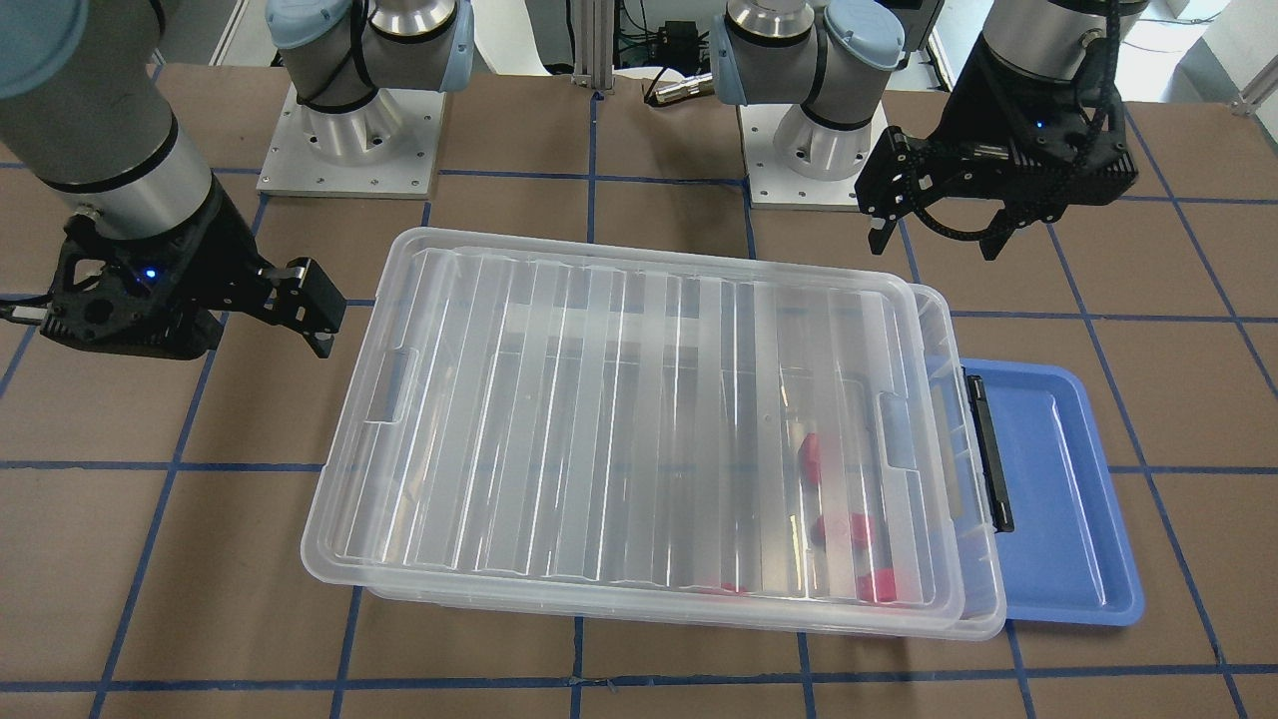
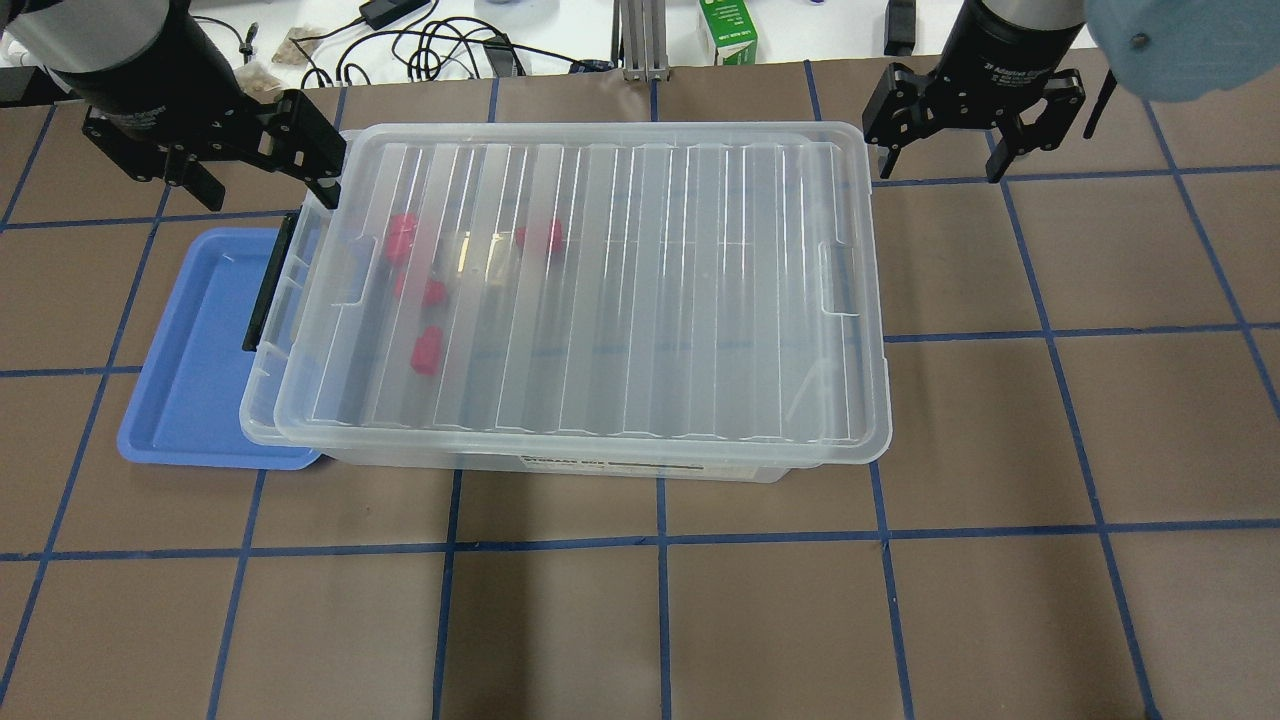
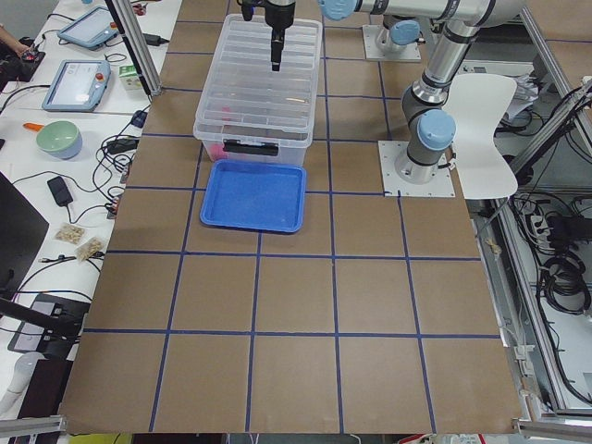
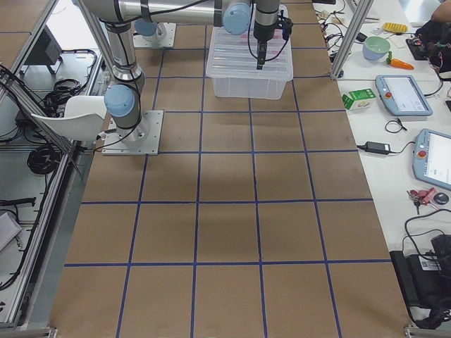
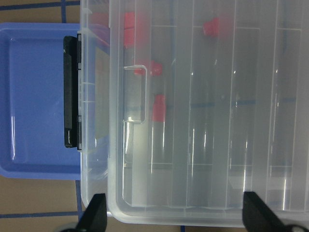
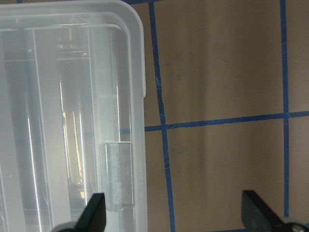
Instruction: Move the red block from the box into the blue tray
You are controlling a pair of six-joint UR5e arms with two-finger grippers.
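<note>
Box: one clear box (image 2: 600, 470) stands mid-counter (image 2: 700, 620), long side across the robot's front
Lid: one ribbed translucent lid (image 2: 620, 290) lies on the box, set slightly askew so that it overhangs the rim; it covers everything inside and is the barrier above the blocks
Latch: one black latch (image 2: 262, 290) on the box's end toward the robot's left, facing the tray
Red blocks: four red blocks (image 5: 159, 107), all inside the box under the lid, scattered apart from one another in the latch-end third
Blue tray: one blue tray (image 2: 190, 360) flat on the counter just beside the box's latch end; its inner rim runs under the box's overhang, and contact cannot be told
Left end effector: the left end effector (image 2: 262, 175) hovers above the latch end, fingers spread wide, holding nothing
Right end effector: the right end effector (image 2: 940, 165) hangs over bare counter just past the box's opposite end, fingers spread wide, holding nothing
Surroundings: one green carton (image 2: 728, 30) and loose cables (image 2: 420, 40) lie beyond the counter's far edge, well apart from the box
</note>
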